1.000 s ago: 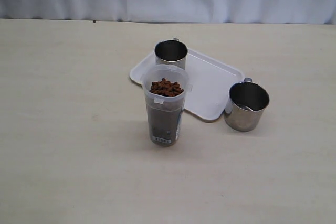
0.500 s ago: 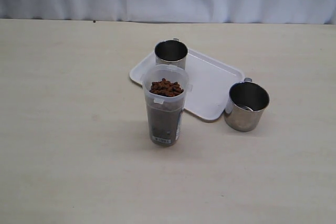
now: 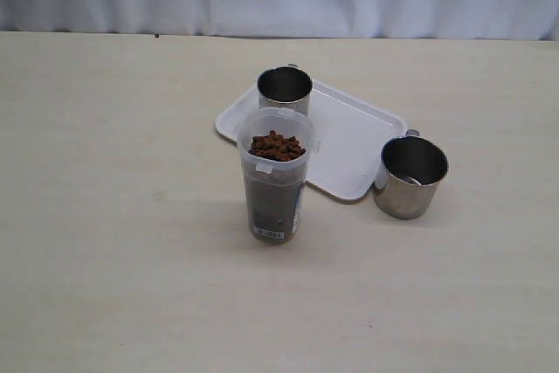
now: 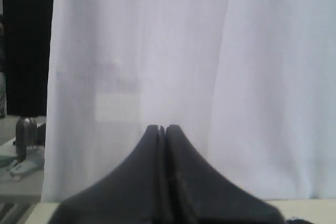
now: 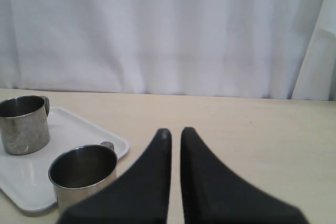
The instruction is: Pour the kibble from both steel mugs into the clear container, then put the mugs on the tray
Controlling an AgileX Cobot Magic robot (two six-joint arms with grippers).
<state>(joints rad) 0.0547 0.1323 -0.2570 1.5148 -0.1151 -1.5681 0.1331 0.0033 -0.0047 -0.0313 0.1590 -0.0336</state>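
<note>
Table (image 3: pixel 105 216): pale beige top, faint wood grain, matte. It fills the exterior view except at the far side, where it ends in a straight line. Three items sit directly on it. White tray (image 3: pixel 354 150) lies flat, set at an angle, right of centre and toward the far side. Clear container (image 3: pixel 275 203) stands upright just in front of the tray's near-left edge and hides part of that edge; can't tell if they touch. One steel mug (image 3: pixel 409 183) stands upright on the tabletop at the tray's right corner, handle pointing away, close against the rim; contact unclear. Tiny dark speck (image 3: pixel 157 36) near the far edge, left side.
</note>
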